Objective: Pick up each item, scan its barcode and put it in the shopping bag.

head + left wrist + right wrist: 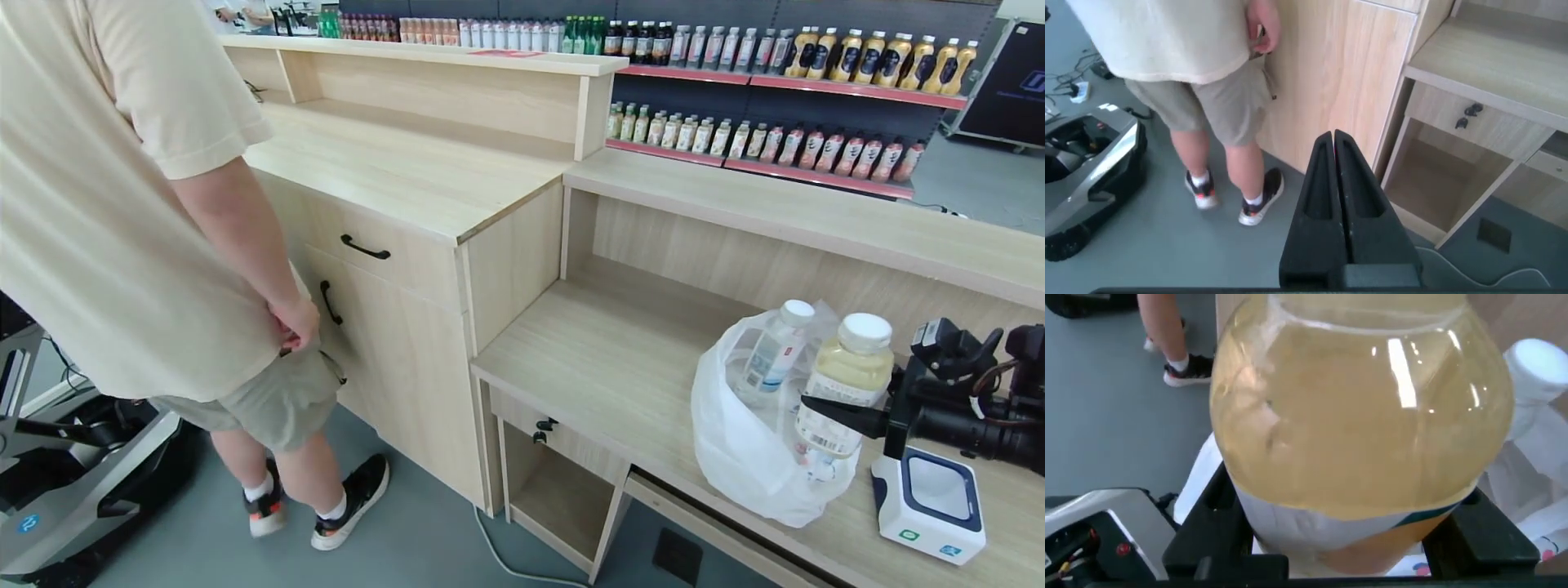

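Observation:
My right gripper [845, 408] is shut on a pale yellow juice bottle [847, 377] with a white cap, held upright at the mouth of the white plastic shopping bag [739, 445] on the counter. In the right wrist view the bottle [1360, 416] bulges between my black fingers [1204, 531]. A clear bottle [774, 347] with a white cap stands inside the bag. The white and blue barcode scanner [929, 498] sits just right of the bag. My left gripper [1333, 151] hangs shut and empty above the grey floor, in front of the cabinet.
A person [122, 204] stands at the left beside the tall wooden cabinet [392, 269]. The low counter [604, 359] has bare room left of the bag. Drink shelves [775, 82] line the back wall. An open cubby [1445, 175] lies under the counter.

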Robot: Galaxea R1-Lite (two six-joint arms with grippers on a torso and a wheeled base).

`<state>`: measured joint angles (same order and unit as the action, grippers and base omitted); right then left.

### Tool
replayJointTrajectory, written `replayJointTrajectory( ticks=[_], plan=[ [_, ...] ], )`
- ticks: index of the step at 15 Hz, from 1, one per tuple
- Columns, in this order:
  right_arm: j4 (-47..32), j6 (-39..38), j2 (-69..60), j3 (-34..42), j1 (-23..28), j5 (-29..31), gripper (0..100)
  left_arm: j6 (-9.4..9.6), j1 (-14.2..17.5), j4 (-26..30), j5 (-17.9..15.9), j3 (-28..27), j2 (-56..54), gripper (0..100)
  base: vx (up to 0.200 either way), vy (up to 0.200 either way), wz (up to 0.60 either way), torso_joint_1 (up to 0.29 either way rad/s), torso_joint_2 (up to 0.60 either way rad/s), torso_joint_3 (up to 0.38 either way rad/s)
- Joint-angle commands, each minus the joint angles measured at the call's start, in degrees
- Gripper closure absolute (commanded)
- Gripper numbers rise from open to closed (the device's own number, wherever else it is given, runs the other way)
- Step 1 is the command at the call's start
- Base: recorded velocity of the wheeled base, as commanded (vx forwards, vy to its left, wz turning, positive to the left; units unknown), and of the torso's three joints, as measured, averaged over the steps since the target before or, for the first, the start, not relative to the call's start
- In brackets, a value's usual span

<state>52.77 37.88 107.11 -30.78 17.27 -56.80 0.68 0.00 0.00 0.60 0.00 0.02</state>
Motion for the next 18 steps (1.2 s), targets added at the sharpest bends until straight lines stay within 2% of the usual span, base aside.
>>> replayJointTrajectory(
  ticks=[1,6,15,18],
  plan=[
    [0.66,2.20,8.38,-3.23,0.48,-2.62,100,0.02,0.00,0.00,0.02,0.00,-0.02,100,0.000,0.000,0.00,0.000,0.00,0.000],
    [7.26,2.20,18.40,-6.40,0.22,-2.97,100,0.02,0.00,0.00,0.02,0.00,-0.02,100,0.000,0.000,0.00,0.000,0.00,0.000],
    [10.07,0.53,27.10,-13.60,-4.71,-3.50,100,0.02,0.00,0.00,0.02,0.00,-0.02,100,0.000,0.000,0.00,0.000,0.00,0.000],
    [11.21,0.36,29.74,-15.98,-4.97,-3.50,100,0.02,0.00,0.00,0.02,0.00,-0.02,100,0.000,0.000,0.00,0.000,0.00,0.000]
  ],
)
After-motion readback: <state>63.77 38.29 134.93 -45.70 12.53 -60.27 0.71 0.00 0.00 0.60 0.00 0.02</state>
